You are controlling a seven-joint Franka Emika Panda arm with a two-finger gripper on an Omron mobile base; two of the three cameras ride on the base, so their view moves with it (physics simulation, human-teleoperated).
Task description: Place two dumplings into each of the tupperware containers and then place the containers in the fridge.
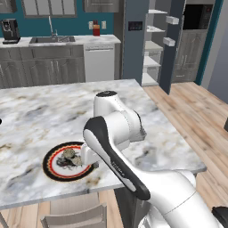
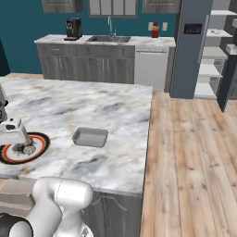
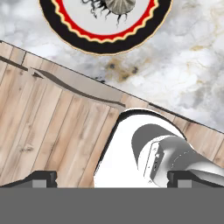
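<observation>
**Open pincer hangs short of the plate at the island's near edge**

We're looking at a grey-and-white marble island (image 1: 53, 111) standing on a pale wooden floor (image 2: 185, 152), with teal walls behind and dark grey cabinets along the far counter. Back there sit a sink (image 2: 109, 39), a coffee machine (image 2: 72, 28) and a white dishwasher (image 1: 99, 62). The fridge (image 1: 133, 40) stands at the far right, slate blue, door swung open, white shelves on show.

Now the left base view gives us the round plate (image 1: 52, 171) with its black, red and yellow rim, near the island's front edge, and dumplings (image 1: 69, 155) piled on it. The arm's bulk blocks the middle of the island there. Switch to the right base view and here's the tupperware container (image 2: 90, 137), a shallow grey tray lying on the marble to the right of the plate, well apart from it.

The gripper (image 2: 13, 131) hovers short of the plate's near side, well above it in height. In the hand view the finger tips (image 3: 41, 178) stand wide apart, nothing between them, with a dumpling and the plate's rim at the top of the picture and floor below the island's edge. The dumplings lie just beyond the pincer; the container sits well off to its right.
</observation>
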